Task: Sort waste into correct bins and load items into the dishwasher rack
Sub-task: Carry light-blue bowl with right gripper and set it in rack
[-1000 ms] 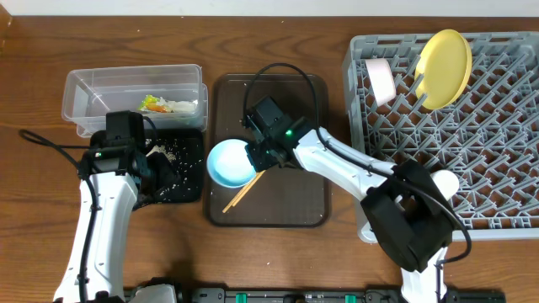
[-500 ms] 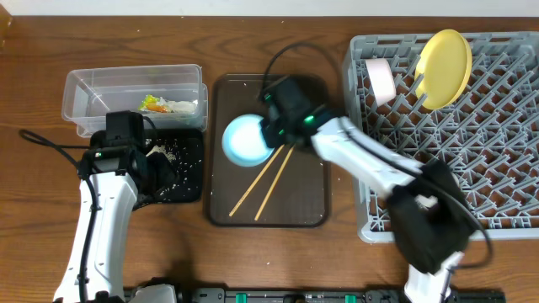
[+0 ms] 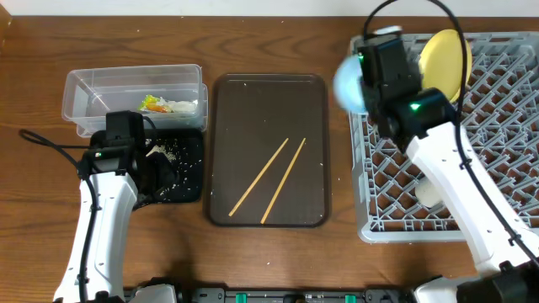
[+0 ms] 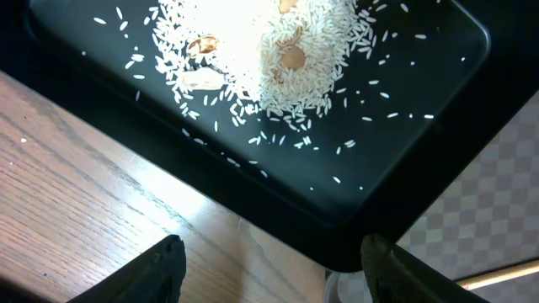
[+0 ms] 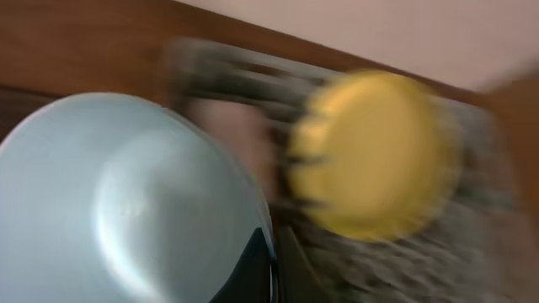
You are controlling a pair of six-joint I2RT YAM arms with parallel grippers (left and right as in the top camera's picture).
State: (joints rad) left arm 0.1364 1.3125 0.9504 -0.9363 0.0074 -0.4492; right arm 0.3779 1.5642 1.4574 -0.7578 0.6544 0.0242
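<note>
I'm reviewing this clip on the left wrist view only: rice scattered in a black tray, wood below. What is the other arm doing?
Observer: The right pincer holds the light blue bowl above the left edge of the dishwasher rack.
Operator: Is anything racked yet?
Observer: A yellow plate stands on edge near the rack's back.
Operator: And the chopsticks?
Observer: Both chopsticks lie on the brown tray, nothing touching them.
</note>
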